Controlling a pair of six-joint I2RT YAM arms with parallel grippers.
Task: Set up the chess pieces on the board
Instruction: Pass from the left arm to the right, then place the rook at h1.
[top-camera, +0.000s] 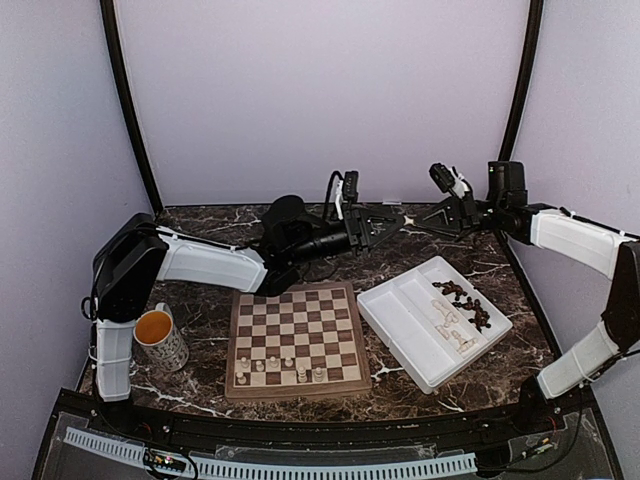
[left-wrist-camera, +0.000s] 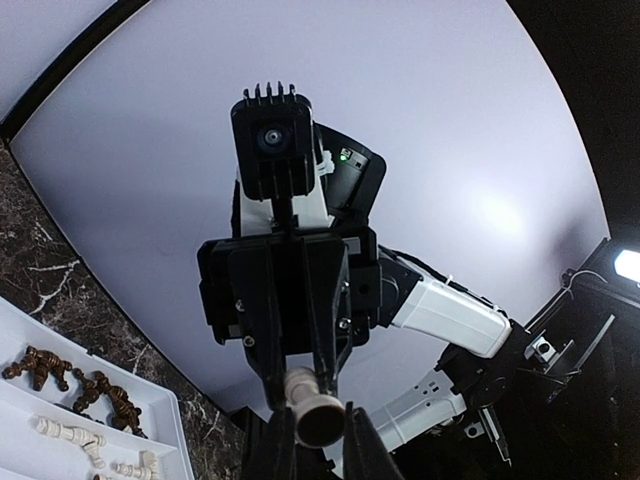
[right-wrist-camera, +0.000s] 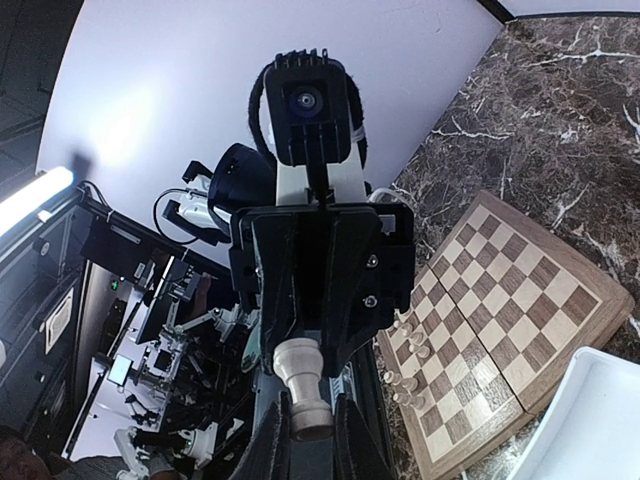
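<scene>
Upper middle of the overhead frame: the left gripper (left-wrist-camera: 315, 448) and the right gripper (right-wrist-camera: 306, 432) both pinch one pale chess piece (right-wrist-camera: 300, 385) in mid-air, fingers narrow. One should release only once the other's hold is firm, backing off straight, well above the board (top-camera: 300, 320).

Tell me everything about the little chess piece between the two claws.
A pale cream chess piece, turned wood by its look, with a round foot and a narrow waist. It lies sideways in the air beyond the board, touching nothing but the left claw and right claw, which pinch its two ends.
</scene>
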